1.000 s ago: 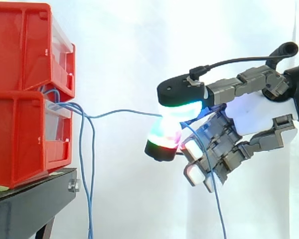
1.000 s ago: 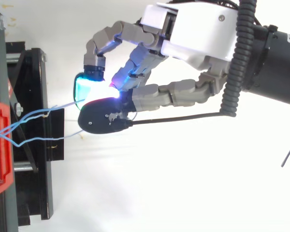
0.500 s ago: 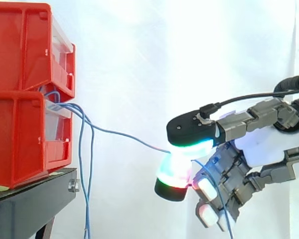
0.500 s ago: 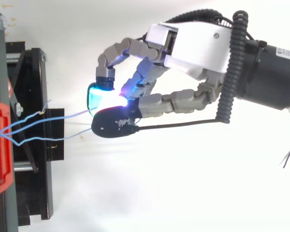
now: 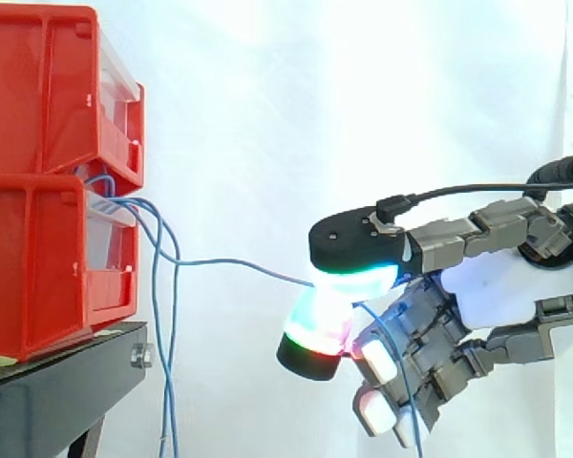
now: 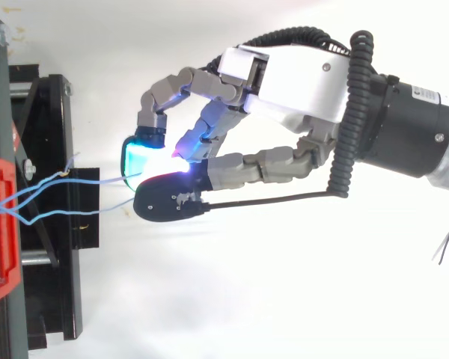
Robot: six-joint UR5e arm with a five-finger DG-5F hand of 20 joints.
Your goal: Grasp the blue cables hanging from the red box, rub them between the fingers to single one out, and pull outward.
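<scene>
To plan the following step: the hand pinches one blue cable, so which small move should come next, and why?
Probably draw the hand slightly away from the red bins, keeping the pinch. One blue cable runs sagging to its pads, while the other cables hang down beside the bins, so it looks singled out.

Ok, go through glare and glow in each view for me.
Side view: the fingertips of the hand glow green and red, blooming over the spot where they pinch the blue cable; the white curtain is evenly bright. Top view: the white ground is washed out, so the cable pales near the cyan glow.
</scene>
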